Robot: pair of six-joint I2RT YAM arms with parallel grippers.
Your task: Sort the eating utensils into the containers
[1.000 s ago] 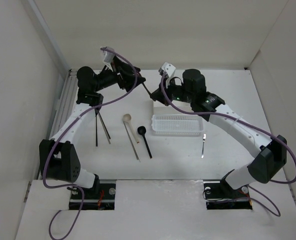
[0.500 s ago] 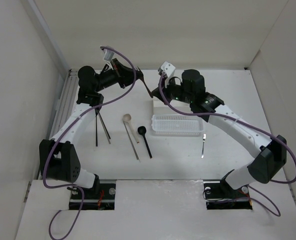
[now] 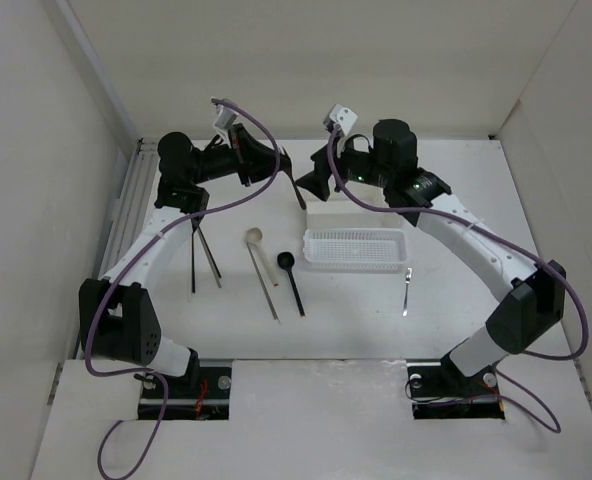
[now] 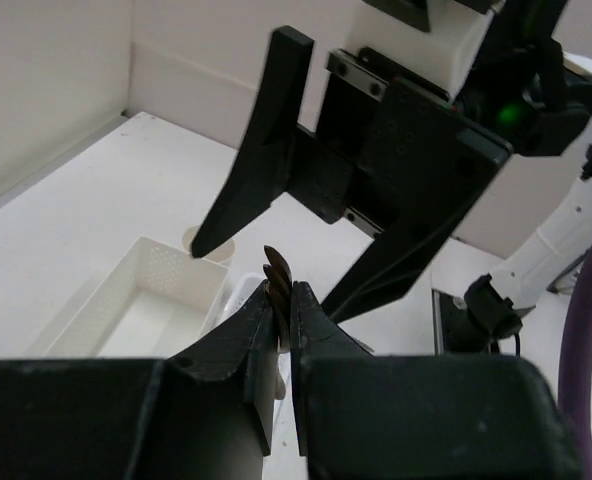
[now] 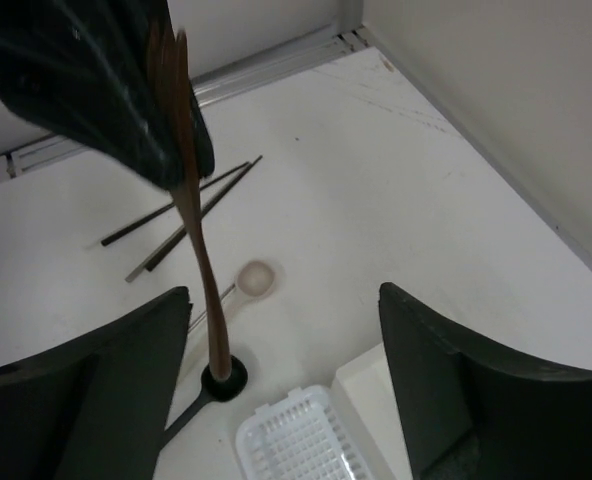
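Brown fork [image 5: 198,250] offered in mid-air for a hand-over.
The fingers [image 4: 244,335] of the left gripper [image 4: 281,302] are pinched on the tined end. The fork is hung nearly upright, tines up and handle down, just beyond the far left corner of the mesh basket [image 3: 356,234]. The right gripper [image 5: 284,292] is spread wide facing it, apparently so that the handle can be taken.

From above, you see only a strip of the white square open box [image 3: 351,217]; the right arm [image 3: 391,148] covers its 12 o'clock side. In your left wrist view, the black fingers [image 4: 240,345] hide the brown wooden fork [image 4: 276,276] below its tines.
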